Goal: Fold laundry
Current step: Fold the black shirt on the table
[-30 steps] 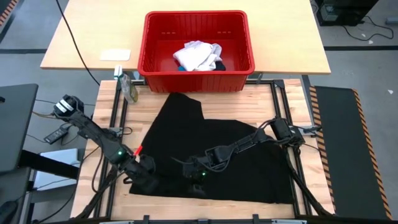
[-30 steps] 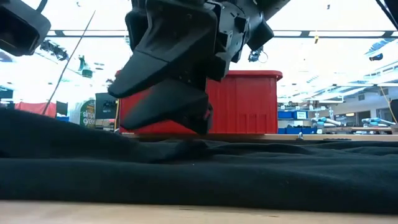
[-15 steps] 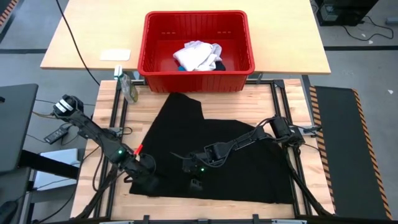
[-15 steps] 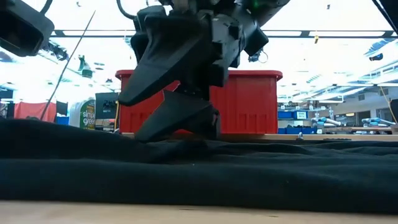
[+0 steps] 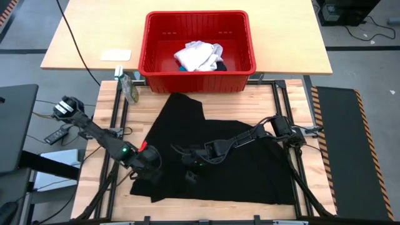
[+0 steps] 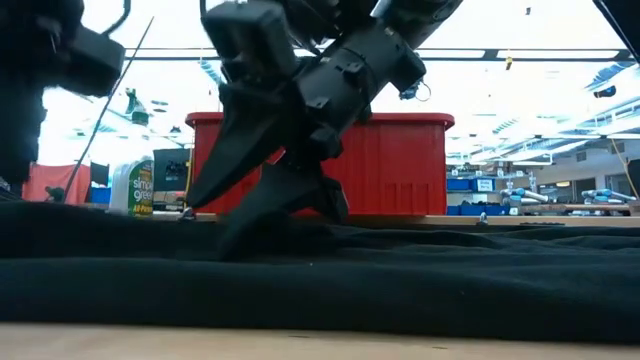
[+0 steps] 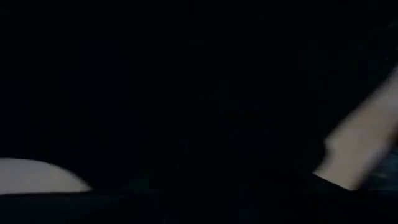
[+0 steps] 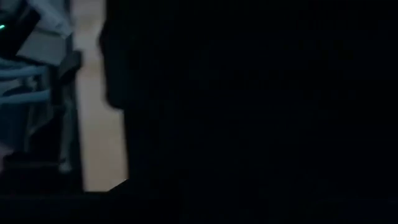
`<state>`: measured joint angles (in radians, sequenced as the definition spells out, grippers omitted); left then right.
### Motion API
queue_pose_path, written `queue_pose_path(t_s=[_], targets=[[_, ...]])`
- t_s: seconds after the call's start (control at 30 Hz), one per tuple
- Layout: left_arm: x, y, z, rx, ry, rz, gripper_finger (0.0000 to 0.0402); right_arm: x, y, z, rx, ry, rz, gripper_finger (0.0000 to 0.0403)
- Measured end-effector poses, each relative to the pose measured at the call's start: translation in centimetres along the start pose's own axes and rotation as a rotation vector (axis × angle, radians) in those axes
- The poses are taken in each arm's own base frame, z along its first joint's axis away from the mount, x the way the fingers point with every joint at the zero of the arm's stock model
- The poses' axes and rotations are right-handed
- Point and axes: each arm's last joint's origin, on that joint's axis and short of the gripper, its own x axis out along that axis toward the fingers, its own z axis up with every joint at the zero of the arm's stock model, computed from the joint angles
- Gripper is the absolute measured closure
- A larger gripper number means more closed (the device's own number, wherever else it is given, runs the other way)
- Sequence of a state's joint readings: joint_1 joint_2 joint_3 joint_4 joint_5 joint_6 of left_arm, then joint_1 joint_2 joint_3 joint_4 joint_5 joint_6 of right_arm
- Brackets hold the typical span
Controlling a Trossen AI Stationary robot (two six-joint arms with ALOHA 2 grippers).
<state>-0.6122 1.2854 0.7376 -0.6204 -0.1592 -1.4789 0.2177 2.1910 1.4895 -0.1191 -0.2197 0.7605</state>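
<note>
Moved: both end effectors had slid up the black shirt (image 5: 212,147), away from its near edge.
Left end effector (image 5: 150,170): sat on the shirt's near left corner; I could not tell if it pinched cloth.
Right end effector (image 5: 189,172): stood on the shirt near the middle, fingers (image 6: 300,195) spread apart, holding nothing.
Shirt: lay flat on the bench (image 5: 256,94), longer from side to side.
Nearer arm: left for the corner.
White garment (image 5: 199,55): waited in the red basket (image 5: 145,44).
</note>
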Motion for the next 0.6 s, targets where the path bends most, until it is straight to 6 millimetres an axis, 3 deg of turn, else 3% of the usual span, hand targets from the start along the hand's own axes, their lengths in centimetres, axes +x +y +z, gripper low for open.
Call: queue_pose_path(t_s=[0.27, 0.37, 0.6], targets=[[1.2, 2.6, 2.0, 0.074, 0.016, 0.302, 0.0239, -0.1, -0.6, 0.2, 0.040, -0.030, -0.069, 0.0223], [0.5, 2.8, 2.8, 0.053, 0.007, 0.275, 0.0239, -0.5, -0.4, 0.3, 0.038, -0.021, -0.056, 0.0223], [-3.4, 2.3, 3.8, 0.032, -0.042, 0.068, 0.0239, -1.1, -0.9, 0.9, 0.047, -0.052, -0.103, 0.0223]])
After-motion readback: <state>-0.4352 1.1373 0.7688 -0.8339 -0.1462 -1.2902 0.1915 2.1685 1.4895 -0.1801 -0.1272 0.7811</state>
